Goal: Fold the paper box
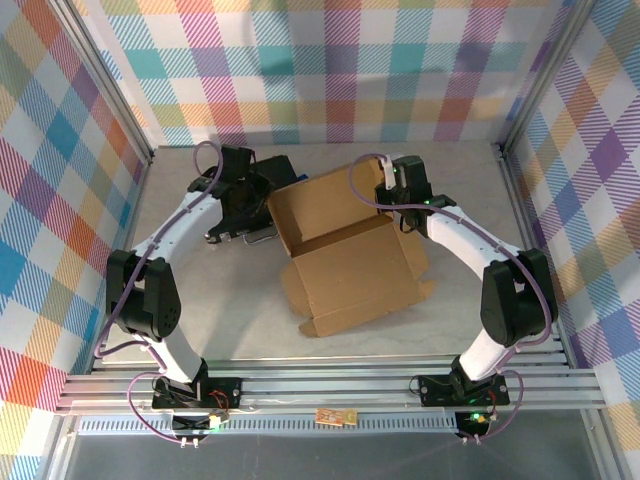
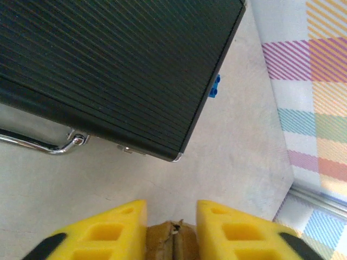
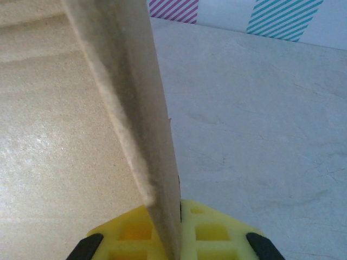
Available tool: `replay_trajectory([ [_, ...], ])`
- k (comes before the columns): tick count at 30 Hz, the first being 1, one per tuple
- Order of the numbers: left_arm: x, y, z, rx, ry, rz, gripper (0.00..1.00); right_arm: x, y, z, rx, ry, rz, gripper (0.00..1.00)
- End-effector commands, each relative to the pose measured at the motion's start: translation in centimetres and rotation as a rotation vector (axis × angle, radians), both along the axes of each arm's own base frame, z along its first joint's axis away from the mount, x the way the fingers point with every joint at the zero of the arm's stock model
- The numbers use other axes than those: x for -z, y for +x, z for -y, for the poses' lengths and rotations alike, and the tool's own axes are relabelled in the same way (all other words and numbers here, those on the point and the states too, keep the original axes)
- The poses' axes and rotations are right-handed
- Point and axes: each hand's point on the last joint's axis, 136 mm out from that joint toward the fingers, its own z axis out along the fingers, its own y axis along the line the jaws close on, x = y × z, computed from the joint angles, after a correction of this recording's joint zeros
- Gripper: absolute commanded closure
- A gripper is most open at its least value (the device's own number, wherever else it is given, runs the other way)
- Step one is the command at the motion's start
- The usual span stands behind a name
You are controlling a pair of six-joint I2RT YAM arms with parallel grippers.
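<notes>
The left gripper (image 2: 172, 241) is seen with its yellow fingers (image 2: 133, 214) a little apart. A doubled edge of brown cardboard fills the gap, so it is judged to be clamped on the left side wall of the box (image 1: 345, 265). The right gripper (image 3: 174, 235) is pressed together on a thin upright wall of the same box, which rises edge-on from between its fingers.

From overhead, the box is found in the middle of the table (image 1: 220, 310), between the two grippers. Its tray is at the far end and its open lid is laid flat toward the arm bases, so the long axis runs far to near, slightly skewed. A black case (image 2: 108, 65) lies just beyond the left gripper. The lid's free edge is judged a little nearer the right arm.
</notes>
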Motion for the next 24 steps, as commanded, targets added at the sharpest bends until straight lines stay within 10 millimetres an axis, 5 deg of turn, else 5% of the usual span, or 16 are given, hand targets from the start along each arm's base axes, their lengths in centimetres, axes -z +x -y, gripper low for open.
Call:
replay_trajectory([
  [1, -2.3, -0.3, 0.3, 0.000, -0.040, 0.063, 0.78, -1.2, 0.3, -0.5, 0.007, 0.051, 0.033, 1.00],
  [7, -2.1, -0.7, 0.9, -0.008, -0.057, 0.081, 0.92, -0.8, 0.4, -0.8, 0.016, 0.074, 0.021, 1.00],
  [16, -2.5, -1.0, 1.3, 0.004, -0.036, 0.091, 0.96, -0.2, 0.3, -0.8, 0.021, 0.071, 0.020, 1.00],
  [24, -6.1, -2.4, -0.2, 0.072, 0.110, 0.145, 0.48, 0.6, 0.5, 0.0, 0.032, 0.020, 0.063, 1.00],
])
